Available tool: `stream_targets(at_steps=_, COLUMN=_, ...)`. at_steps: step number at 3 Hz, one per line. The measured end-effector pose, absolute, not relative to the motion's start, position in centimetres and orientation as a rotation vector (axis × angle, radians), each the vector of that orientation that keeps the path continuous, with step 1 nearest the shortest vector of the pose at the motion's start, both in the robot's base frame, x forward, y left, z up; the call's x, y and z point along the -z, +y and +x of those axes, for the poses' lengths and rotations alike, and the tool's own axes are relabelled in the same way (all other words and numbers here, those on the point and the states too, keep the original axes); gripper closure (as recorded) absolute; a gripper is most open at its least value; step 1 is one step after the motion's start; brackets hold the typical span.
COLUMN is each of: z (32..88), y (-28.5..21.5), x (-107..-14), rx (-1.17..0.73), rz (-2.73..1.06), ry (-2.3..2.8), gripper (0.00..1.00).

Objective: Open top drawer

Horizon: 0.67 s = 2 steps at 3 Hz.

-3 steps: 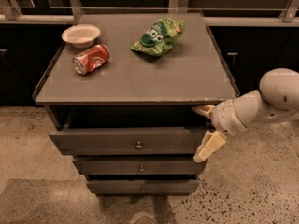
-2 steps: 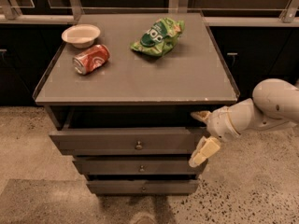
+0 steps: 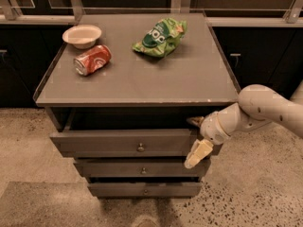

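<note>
The top drawer (image 3: pixel 118 142) is the widest of three grey-brown fronts under the cabinet top, with a small round metal knob (image 3: pixel 140 148) at its centre. It stands pulled out a little, with a dark gap above its front. My gripper (image 3: pixel 195 138) is at the drawer's right end, to the right of the knob. One cream finger (image 3: pixel 198 153) hangs down over the front's right part. The other finger (image 3: pixel 194 121) sits at the drawer's top right corner. The fingers are spread apart and hold nothing.
On the cabinet top (image 3: pixel 189 79) lie a white bowl (image 3: pixel 82 35), a red soda can (image 3: pixel 92 59) on its side and a green chip bag (image 3: pixel 160 37). The middle drawer (image 3: pixel 142 168) and bottom drawer (image 3: pixel 144 189) stick out less. Dark counters stand behind. The floor is speckled.
My gripper and arm have moved a little to the left along the drawer's right end. The drawer front looks unchanged.
</note>
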<state>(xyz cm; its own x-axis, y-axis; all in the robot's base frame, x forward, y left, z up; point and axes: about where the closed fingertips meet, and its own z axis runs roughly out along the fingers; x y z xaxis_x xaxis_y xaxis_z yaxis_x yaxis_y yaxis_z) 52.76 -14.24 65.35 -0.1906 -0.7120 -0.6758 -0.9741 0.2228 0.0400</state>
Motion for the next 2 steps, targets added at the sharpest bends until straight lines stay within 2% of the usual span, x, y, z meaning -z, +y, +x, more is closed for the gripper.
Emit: stream_targets(at_steps=2, z=52.68, y=-13.93, x=-65.02, rx=-0.665, rz=-1.562, ry=1.979, gripper=0.00)
